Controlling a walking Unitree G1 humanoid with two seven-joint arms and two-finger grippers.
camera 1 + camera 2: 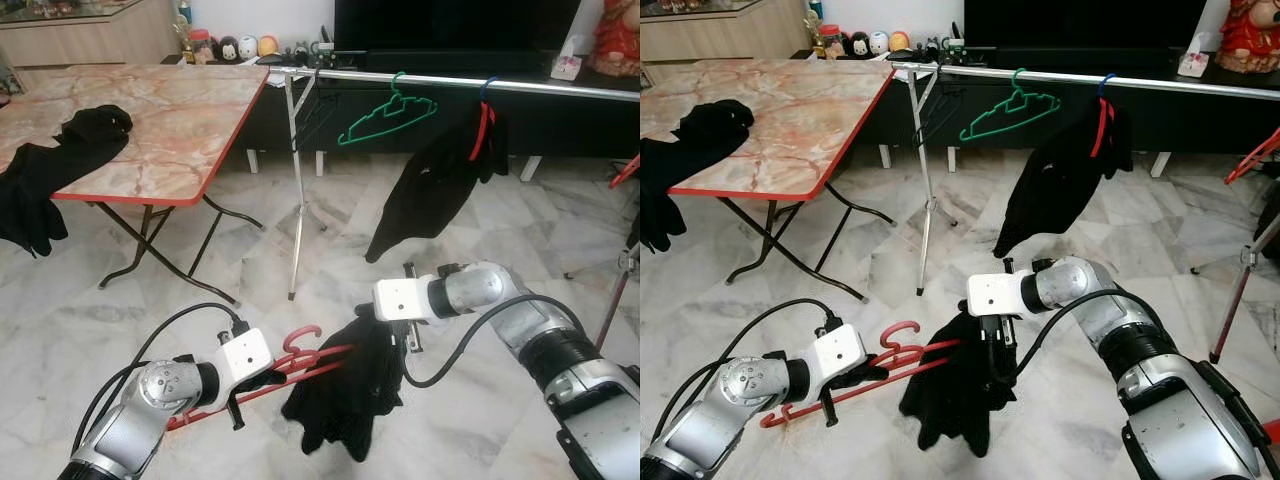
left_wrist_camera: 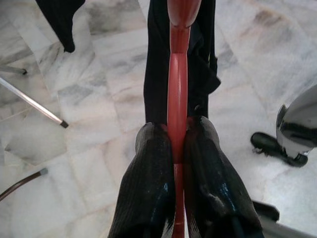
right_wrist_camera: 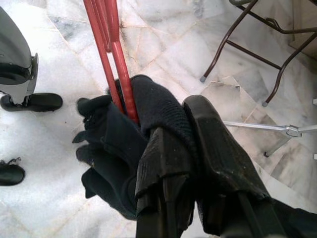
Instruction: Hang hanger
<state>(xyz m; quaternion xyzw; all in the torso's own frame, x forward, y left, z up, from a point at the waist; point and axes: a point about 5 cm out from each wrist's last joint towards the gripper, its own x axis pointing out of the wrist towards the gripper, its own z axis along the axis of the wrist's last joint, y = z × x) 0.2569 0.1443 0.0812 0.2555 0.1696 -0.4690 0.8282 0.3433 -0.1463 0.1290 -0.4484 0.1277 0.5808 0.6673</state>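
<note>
While the left gripper point(image 1: 262, 380) had its fingers point(image 2: 148, 183) pinched tight on the bar of the red hanger point(image 1: 300, 358), the right gripper point(image 1: 992, 335) had its own fingers closed on a fold of the black garment point(image 1: 345, 395) draped over that hanger's far end. The hanger was held low over the marble floor point(image 1: 300, 240), well short of the rail point(image 1: 480, 82), where a green hanger point(image 1: 385, 115) and a second dark garment point(image 1: 435, 185) already hung.

To do this step well, I judged, the cloth wanted seating squarely on the hanger before any lift, with the left grip kept firm so the bar could not twist; the hook point(image 1: 300, 338) would then have to be turned upward and brought to a bare stretch of rail between the two hangers there.

The head views gave the rail, the folding table point(image 1: 150, 120) with black clothes point(image 1: 60, 160) at its left edge, and the gap to cross. The left wrist view showed the bar sitting dead centre between the fingers; the right wrist view showed how thick a bunch of fabric was gripped just beside the red bars point(image 3: 111, 49).
</note>
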